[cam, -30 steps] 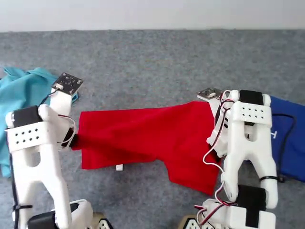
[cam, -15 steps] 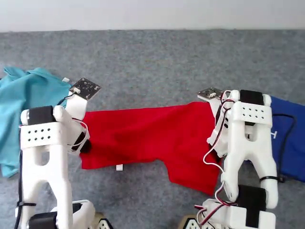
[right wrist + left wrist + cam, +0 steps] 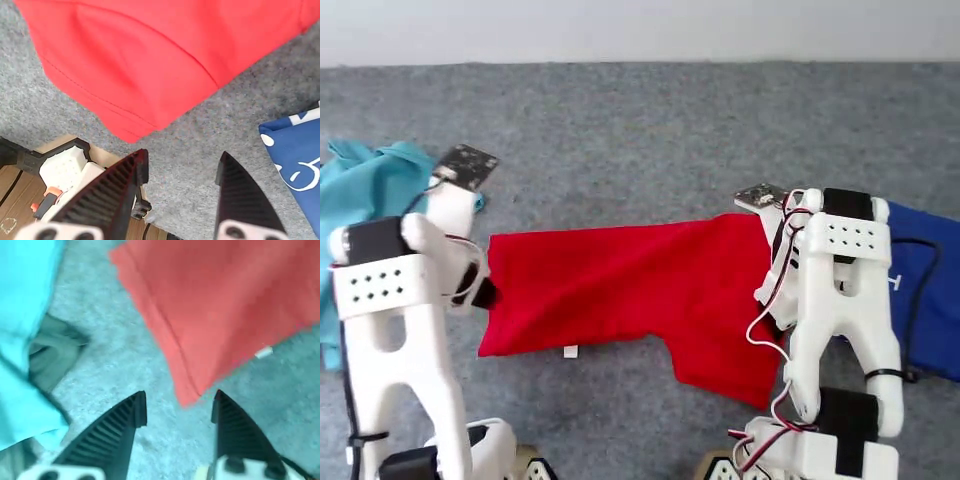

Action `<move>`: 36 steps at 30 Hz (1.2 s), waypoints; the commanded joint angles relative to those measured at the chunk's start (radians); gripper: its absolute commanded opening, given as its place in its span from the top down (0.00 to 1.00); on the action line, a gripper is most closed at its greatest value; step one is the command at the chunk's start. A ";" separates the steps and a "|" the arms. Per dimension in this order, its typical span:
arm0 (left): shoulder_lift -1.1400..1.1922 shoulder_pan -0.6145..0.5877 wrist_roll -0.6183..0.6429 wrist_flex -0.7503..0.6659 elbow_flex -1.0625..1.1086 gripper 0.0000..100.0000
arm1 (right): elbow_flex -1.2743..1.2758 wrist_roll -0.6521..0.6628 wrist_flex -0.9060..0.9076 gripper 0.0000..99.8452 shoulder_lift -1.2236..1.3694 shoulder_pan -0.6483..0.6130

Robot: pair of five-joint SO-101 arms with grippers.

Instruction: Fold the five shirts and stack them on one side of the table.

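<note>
Lying spread across the middle of the grey table (image 3: 640, 130), red shirt (image 3: 620, 285) spans between both arms. Left gripper (image 3: 179, 395): jaws apart, empty, over the shirt's corner hem; teal shirt (image 3: 360, 200) just beside. Right gripper (image 3: 183, 154): jaws apart, empty, near the opposite edge; blue shirt (image 3: 920, 290) beside it.

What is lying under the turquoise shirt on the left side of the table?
An olive-green fabric fold peeks out from under the turquoise shirt. Its extent, and whether it is another shirt, are hidden beneath the turquoise cloth.
</note>
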 commanded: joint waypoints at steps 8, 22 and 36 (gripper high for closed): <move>-0.011 -0.006 0.281 -0.384 0.127 0.93 | 0.061 0.003 -0.028 0.80 -0.038 -0.087; 0.170 0.203 0.410 -0.686 0.255 0.93 | 0.060 0.002 -0.317 0.99 0.108 -0.154; 0.690 0.199 0.367 -0.664 -0.122 0.93 | 0.066 0.009 -0.383 0.99 0.357 -0.065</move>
